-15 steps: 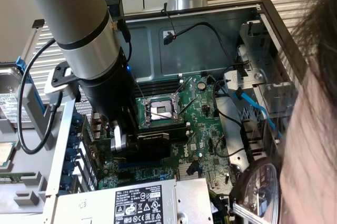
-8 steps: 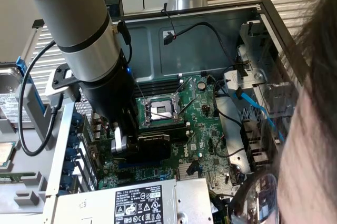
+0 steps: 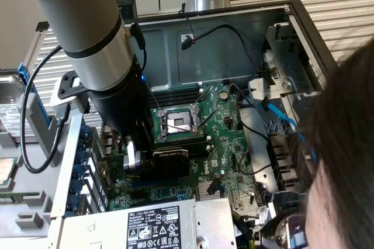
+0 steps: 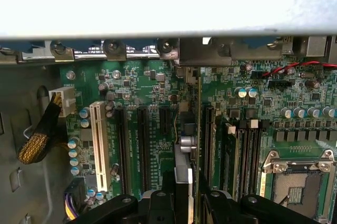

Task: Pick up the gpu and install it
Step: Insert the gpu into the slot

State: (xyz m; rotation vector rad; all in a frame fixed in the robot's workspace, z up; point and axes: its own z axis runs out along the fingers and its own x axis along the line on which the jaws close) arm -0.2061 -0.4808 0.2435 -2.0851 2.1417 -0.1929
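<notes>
Gripper (image 3: 135, 158) sits low in the middle-left of the exterior view, down inside the open PC case (image 3: 304, 21), and it's clamped on the gpu (image 3: 169, 164), so the claw is closed around the card rather than hanging open. The card shows as a dark block with its black shroud facing up, right over the lower-left part of the motherboard (image 3: 228, 138), just below the CPU socket (image 3: 178, 123) with its metal frame. From the wrist view you're looking along the card edge-on: the gpu (image 4: 196, 124) runs as a thin green strip up the centre of the frame, with the black fingers (image 4: 158, 203) at the bottom centre on either side of it. It stands upright among the expansion slots, a long black slot (image 4: 142, 150) to one side and the white slot (image 4: 98, 145) further over at centre left. Can't tell from either shot whether the edge connector is fully seated or just resting in the slot. A power supply (image 3: 146, 225) with a white label sits at the bottom of the exterior view, and a person's head (image 3: 345, 161) fills the lower right corner. Blue cable (image 3: 280, 117) runs along the right side of the case.
</notes>
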